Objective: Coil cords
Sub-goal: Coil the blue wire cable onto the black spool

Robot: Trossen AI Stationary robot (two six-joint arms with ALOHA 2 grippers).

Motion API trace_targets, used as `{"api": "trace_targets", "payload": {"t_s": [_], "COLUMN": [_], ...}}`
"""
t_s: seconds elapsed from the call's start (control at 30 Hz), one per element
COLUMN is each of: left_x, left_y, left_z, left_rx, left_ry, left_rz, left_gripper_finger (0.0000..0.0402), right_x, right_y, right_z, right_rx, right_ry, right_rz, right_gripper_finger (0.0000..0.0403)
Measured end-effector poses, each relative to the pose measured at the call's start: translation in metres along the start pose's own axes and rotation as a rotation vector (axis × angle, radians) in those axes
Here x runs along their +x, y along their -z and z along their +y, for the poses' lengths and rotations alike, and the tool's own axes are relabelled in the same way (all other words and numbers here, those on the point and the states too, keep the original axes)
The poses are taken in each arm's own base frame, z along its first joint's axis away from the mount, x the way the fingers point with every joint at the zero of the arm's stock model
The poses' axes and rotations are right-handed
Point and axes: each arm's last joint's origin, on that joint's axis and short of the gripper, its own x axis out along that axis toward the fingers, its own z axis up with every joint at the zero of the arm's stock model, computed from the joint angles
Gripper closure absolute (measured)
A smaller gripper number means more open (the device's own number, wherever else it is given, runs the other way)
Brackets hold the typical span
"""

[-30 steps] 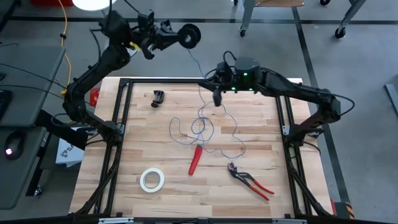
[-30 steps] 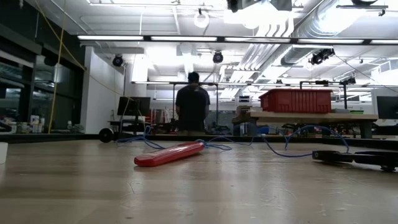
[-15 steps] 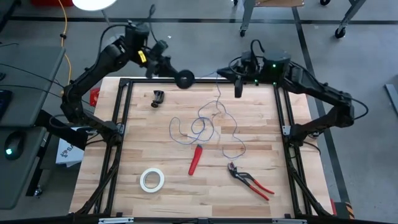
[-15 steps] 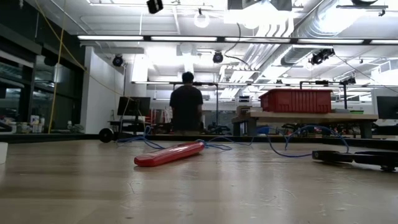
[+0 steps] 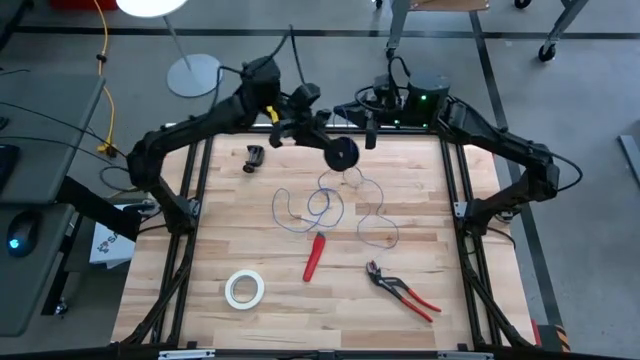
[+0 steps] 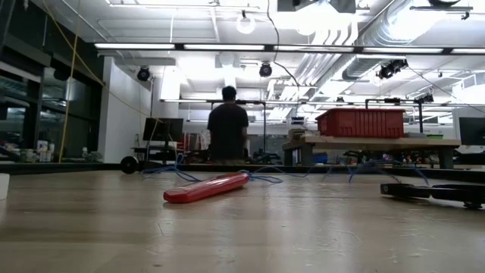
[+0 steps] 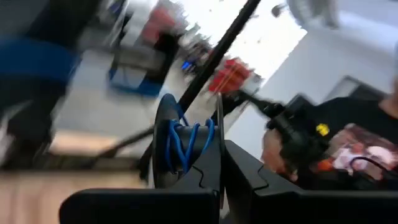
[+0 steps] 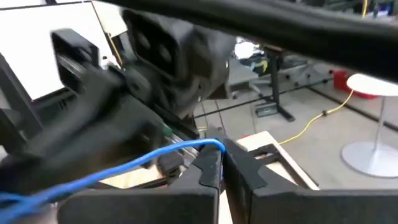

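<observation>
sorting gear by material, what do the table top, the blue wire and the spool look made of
Table top: pale wood planks, visible seams and grain, matte. Blue wire: very thin and floppy, lying in loose loops, probably plastic-insulated; its core is not visible. Spool: small black round disc, likely plastic, with blue turns wound between its flanges.

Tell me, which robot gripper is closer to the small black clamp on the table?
Left. The left gripper hangs beside the small black clamp; the right gripper is farther along the back edge.

Thin blue-violet wire [image 5: 330, 205] in loose loops mid-table, its upper end wound on black spool [image 5: 342, 153].
</observation>
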Motion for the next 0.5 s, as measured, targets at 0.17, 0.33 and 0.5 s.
{"api": "trace_targets", "payload": {"t_s": [0.17,0.33,0.5], "left_x": [0.007,-0.004,-0.016], "left_y": [-0.015,-0.026,-0.033], "left_z": [0.002,0.001,-0.001], "left_rx": [0.091,0.167,0.224], "left_ry": [0.111,0.117,0.083], "left_rz": [-0.137,-0.311,-0.410], "left_gripper_finger": [0.0401,0.0401,0.0401], "right_x": [0.000,0.003,0.004], "right_y": [-0.001,0.003,0.004], "right_z": [0.007,0.011,0.016], "right_rx": [-0.001,0.010,0.013], "right_ry": [-0.022,-0.056,-0.069], "right_rz": [-0.005,0.015,0.024], "right_gripper_finger": [0.0403,0.0403,0.0403]}}
